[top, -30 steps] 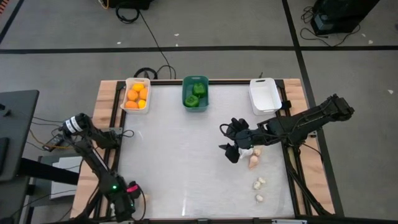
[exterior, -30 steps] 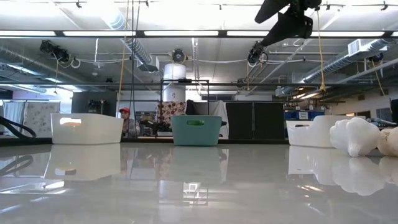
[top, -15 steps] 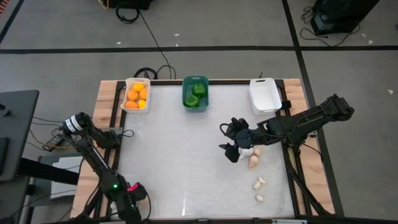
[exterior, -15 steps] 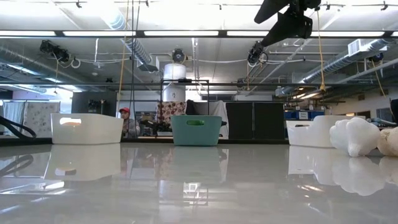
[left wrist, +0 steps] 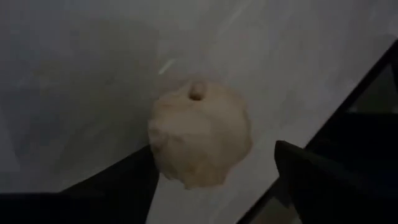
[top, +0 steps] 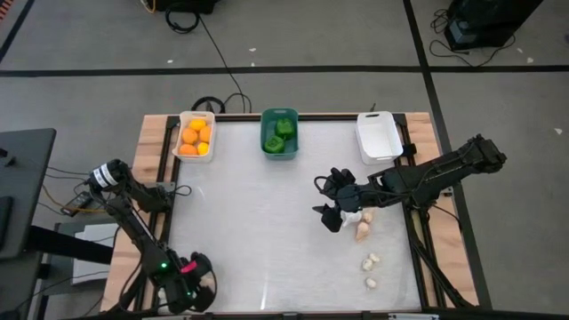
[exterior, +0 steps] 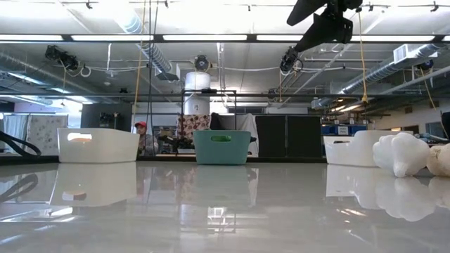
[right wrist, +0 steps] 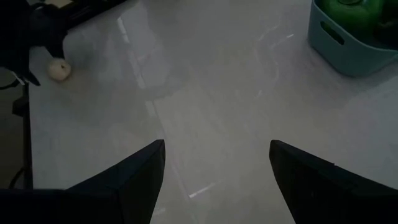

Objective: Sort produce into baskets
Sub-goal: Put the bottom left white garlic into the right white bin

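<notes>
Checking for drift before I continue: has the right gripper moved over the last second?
No. In the high view the right gripper sits in the same spot beside the garlic bulbs, below the white basket.

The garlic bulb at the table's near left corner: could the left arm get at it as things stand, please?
Probably yes: the left tool sits open right over the garlic bulb, a finger on each side, with nothing between them.

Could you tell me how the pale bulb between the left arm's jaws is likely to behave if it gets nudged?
The bulb looks rounded with a lumpy surface, so it would probably wobble or roll a little. The tabletop looks glossy, so it may also slide.
</notes>
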Controlling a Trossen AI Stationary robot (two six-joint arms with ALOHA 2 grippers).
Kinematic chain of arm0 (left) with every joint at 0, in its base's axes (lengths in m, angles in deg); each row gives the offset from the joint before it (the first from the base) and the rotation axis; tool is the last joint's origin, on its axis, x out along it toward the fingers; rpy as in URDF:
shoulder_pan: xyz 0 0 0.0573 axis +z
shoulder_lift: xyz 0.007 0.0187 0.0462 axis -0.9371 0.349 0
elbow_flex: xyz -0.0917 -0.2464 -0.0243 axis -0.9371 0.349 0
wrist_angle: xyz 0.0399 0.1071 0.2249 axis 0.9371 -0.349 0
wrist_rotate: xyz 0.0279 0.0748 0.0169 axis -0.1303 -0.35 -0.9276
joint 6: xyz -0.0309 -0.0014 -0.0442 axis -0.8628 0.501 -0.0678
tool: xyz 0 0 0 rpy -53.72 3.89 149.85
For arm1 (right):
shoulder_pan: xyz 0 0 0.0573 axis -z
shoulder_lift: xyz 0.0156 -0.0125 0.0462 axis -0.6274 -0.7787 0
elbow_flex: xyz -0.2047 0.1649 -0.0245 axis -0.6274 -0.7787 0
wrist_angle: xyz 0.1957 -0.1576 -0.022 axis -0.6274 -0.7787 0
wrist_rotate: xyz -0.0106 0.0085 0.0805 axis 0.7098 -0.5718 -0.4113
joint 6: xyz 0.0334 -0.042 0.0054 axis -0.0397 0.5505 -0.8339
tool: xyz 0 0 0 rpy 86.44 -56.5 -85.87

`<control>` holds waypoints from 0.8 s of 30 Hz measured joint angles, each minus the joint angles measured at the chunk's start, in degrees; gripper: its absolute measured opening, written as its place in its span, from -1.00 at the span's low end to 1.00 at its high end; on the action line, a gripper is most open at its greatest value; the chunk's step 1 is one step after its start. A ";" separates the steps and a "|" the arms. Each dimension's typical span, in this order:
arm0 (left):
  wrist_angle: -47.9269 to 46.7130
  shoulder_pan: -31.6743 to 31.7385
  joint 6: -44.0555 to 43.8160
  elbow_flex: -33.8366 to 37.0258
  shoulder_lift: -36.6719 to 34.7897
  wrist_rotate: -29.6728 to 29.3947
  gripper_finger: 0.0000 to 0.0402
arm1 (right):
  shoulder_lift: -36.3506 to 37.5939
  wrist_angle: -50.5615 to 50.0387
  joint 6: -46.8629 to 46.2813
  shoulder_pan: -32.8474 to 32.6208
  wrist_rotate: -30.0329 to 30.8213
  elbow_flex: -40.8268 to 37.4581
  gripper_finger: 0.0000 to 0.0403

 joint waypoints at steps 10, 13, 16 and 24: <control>-1.03 0.39 -0.54 0.21 0.13 -0.24 -0.33 | 0.00 -0.02 0.00 0.00 -0.27 0.00 0.47; -0.14 0.54 -1.33 0.21 0.21 -1.11 -0.49 | 0.00 -0.02 -0.01 0.00 -0.44 0.00 0.43; 1.35 1.01 -0.92 0.25 0.27 -1.46 -0.51 | 0.00 -0.02 0.00 0.00 -0.53 0.00 0.40; 3.61 7.77 13.03 -2.50 -1.35 -7.51 -0.38 | 0.00 11.12 -0.11 0.09 -12.48 0.00 0.39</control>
